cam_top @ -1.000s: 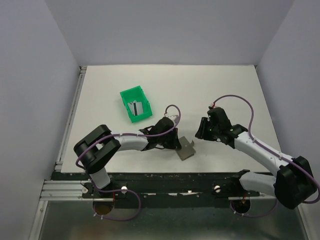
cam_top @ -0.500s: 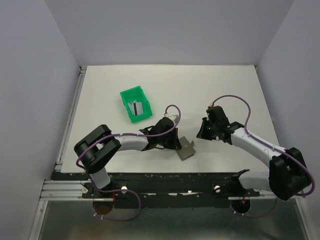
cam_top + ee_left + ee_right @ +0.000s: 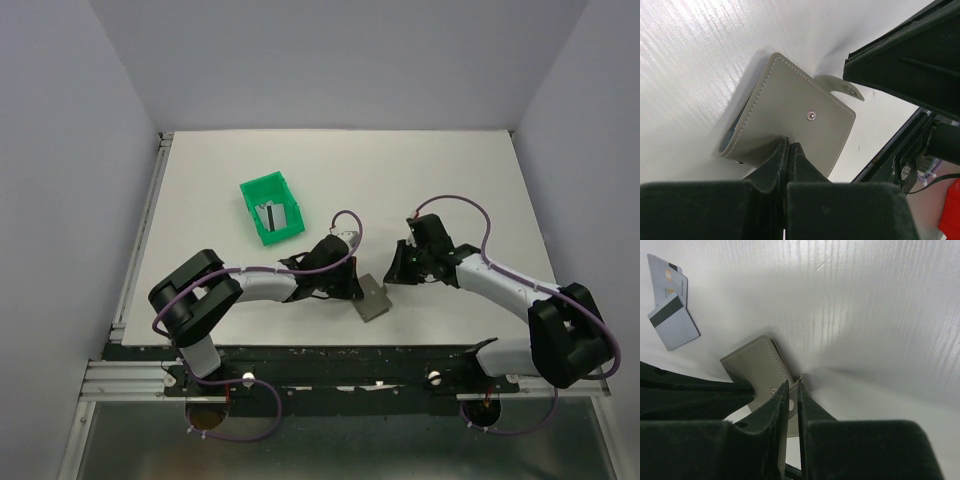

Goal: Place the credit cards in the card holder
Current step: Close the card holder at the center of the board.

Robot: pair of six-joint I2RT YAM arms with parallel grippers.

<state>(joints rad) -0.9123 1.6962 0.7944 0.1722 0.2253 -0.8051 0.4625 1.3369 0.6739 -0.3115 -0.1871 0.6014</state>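
Card holder (image 3: 373, 298) sits folded at the near middle of the bench (image 3: 450, 170), between both arms, its snap tab (image 3: 837, 85) unfastened. Left hand (image 3: 787, 145) is pressed shut on top of the cover. Right hand (image 3: 792, 389) is narrowed just above the tab. Two credit cards (image 3: 670, 320) lie loose on the bench close by, and one more sits in the green bin (image 3: 250, 210).

Judgement: the step is opening the wallet. Left hand anchors firmly while right hand draws the tab back along the fold, slowly, because the thin tab may slip.

You have little room at the card holder (image 3: 373, 298): the left end effector (image 3: 788, 145) and right end effector (image 3: 792, 386) flank it closely. A green bin (image 3: 272, 209) stands far-left; the desk (image 3: 450, 170) behind lies open.
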